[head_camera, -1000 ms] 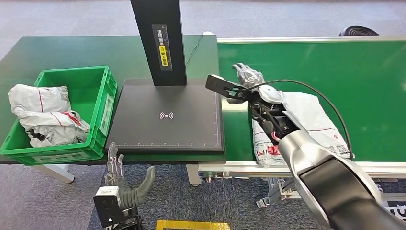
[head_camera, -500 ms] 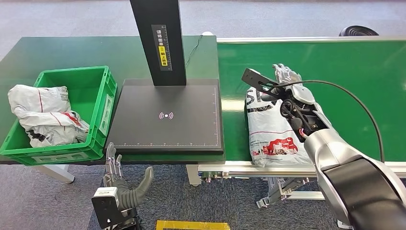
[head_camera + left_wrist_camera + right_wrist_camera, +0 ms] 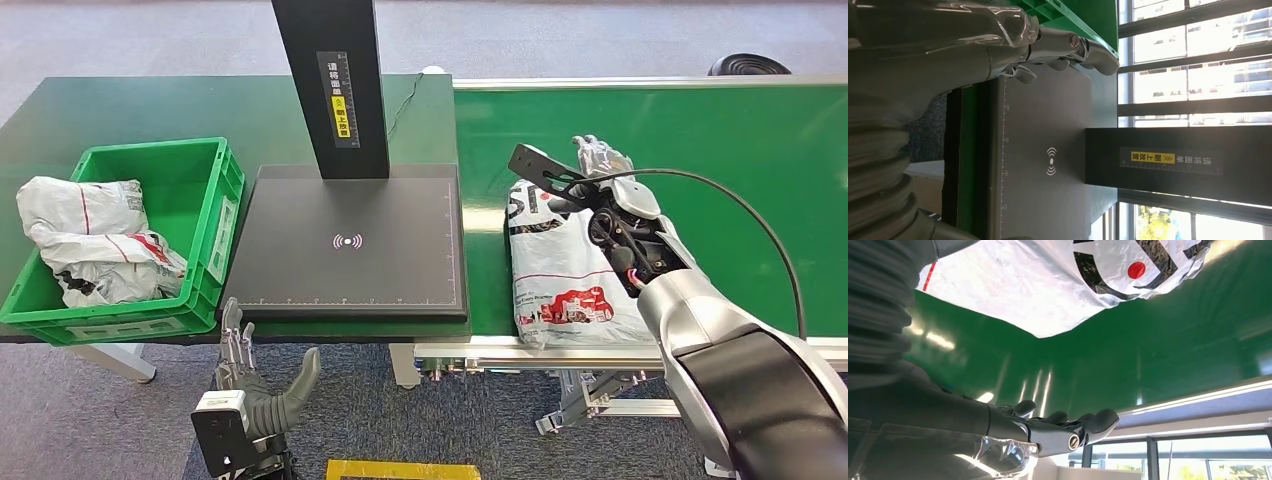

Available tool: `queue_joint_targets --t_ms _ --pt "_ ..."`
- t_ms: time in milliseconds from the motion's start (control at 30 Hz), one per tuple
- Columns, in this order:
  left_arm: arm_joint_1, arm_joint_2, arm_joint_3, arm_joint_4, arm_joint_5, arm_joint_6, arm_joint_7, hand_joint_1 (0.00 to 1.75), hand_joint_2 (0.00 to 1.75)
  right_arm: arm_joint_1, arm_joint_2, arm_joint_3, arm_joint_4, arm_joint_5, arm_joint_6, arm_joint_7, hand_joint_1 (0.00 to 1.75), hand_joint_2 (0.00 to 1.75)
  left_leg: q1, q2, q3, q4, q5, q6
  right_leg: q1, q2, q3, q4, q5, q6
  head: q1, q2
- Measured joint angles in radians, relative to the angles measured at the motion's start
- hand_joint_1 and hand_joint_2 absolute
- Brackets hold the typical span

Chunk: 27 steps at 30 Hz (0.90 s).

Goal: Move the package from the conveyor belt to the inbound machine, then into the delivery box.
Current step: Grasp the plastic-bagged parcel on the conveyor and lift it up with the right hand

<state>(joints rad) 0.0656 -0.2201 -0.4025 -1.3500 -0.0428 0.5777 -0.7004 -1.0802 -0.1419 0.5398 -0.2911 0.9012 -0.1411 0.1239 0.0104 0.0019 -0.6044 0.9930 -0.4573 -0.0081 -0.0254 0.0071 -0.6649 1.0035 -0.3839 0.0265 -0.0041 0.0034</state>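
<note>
A white plastic package point(image 3: 560, 265) with red and black print lies on the green conveyor belt point(image 3: 720, 150), near its front edge beside the scanner. My right hand point(image 3: 600, 160) hovers at the package's far end with fingers stretched out, holding nothing; the forearm passes over the package's right side. In the right wrist view the package point(image 3: 1058, 280) lies apart from the straight fingers point(image 3: 1068, 432). My left hand point(image 3: 250, 385) hangs below the table's front edge, fingers apart and empty. The inbound machine's black pad point(image 3: 350, 240) sits left of the belt. The green delivery box point(image 3: 225, 200) stands further left.
The scanner's black post point(image 3: 335, 85) rises at the back of the pad. White packages point(image 3: 95, 240) lie in the green box. In the left wrist view the pad point(image 3: 1048, 165) and the box's rim point(image 3: 1083, 15) lie ahead of the fingers point(image 3: 1068, 47).
My right arm swung right from beside the scanner's edge to the package's far end, then held still. The package has shifted left along the belt. The left hand has not moved.
</note>
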Motion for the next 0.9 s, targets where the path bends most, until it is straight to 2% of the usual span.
queue_joint_targets --t_ms 167,300,500,600,900 --pt "0.003 0.0 0.0 -0.017 -0.001 0.021 0.0 0.0 1.75 0.003 -0.019 -0.023 0.003 0.0 -0.006 0.018 0.0 1.75 0.0 -0.001 0.0 0.0 0.0 0.0 0.0 -0.001 0.0 0.0 0.0 0.0 0.0 0.0" --pt "0.003 0.003 0.0 -0.03 0.0 0.021 0.0 0.0 1.75 0.028 -0.071 -0.052 0.005 0.001 -0.031 0.024 0.0 1.75 -0.001 -0.003 -0.001 0.0 0.0 0.0 0.0 -0.004 0.0 0.0 0.0 0.0 0.0 0.0" --pt "0.001 0.006 -0.006 -0.031 0.002 0.009 0.0 0.0 1.75 0.091 -0.143 -0.104 0.005 -0.017 -0.054 -0.014 0.0 1.75 0.0 -0.003 -0.002 0.0 -0.001 0.001 0.0 -0.005 0.0 0.0 0.0 0.001 0.0 0.0" --pt "0.001 0.008 -0.009 -0.031 0.006 0.011 0.0 0.0 1.75 0.142 -0.136 -0.133 0.005 -0.03 -0.059 -0.022 0.0 1.75 0.0 -0.002 -0.001 0.0 -0.001 0.001 0.0 -0.004 0.0 0.0 -0.001 0.001 0.0 0.0" --pt "0.005 0.011 -0.016 -0.031 0.006 0.019 0.0 0.0 1.75 0.298 -0.066 -0.18 0.008 -0.04 -0.099 -0.014 0.0 1.75 0.0 -0.003 -0.001 0.0 0.0 0.001 0.0 -0.005 0.0 0.0 -0.001 0.001 0.0 0.0"
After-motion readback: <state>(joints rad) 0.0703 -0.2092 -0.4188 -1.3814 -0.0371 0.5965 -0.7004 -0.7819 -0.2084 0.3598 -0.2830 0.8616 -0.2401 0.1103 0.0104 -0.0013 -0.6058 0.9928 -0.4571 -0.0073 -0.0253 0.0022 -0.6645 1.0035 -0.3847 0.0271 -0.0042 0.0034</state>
